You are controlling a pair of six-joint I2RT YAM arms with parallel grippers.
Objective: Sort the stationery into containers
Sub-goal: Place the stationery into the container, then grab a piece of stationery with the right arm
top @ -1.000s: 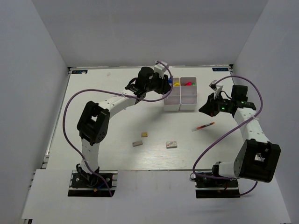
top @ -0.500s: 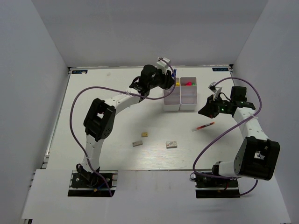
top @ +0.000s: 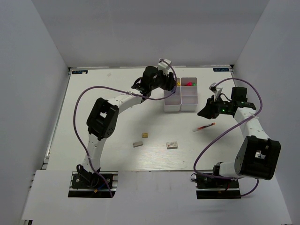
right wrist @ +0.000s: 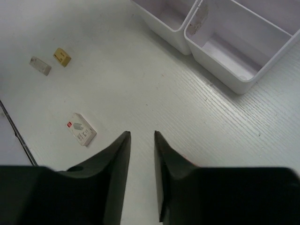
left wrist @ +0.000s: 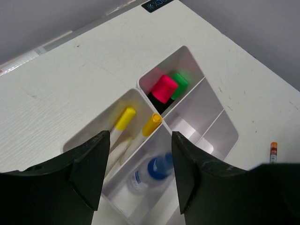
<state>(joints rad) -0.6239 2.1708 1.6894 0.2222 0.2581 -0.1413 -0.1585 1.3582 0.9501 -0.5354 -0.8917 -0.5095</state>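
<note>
My left gripper (top: 171,86) (left wrist: 139,136) is open above the left column of the white six-compartment tray (top: 190,107) (left wrist: 220,123). The blue-capped clear bottle (left wrist: 157,168) lies blurred in the compartment under the jaws. Two yellow-capped pens (left wrist: 125,118) stand in the far-left compartment. Pink and green highlighter caps (left wrist: 165,88) show in the far-right one. My right gripper (top: 203,112) (right wrist: 141,133) is open a little and empty, above the table near the thin red pen (top: 204,126) (left wrist: 273,151). Tan (top: 145,135), grey (top: 137,144) and white (top: 172,145) erasers lie on the table.
The erasers also show in the right wrist view: white (right wrist: 80,129), tan (right wrist: 62,56), grey (right wrist: 40,65). Two near tray compartments (right wrist: 234,47) hold nothing. Grey walls close in the table at the back and sides.
My left gripper moved further over the tray's far-left part and let go of the blue-capped bottle, which now lies in a compartment. The right arm barely moved.
</note>
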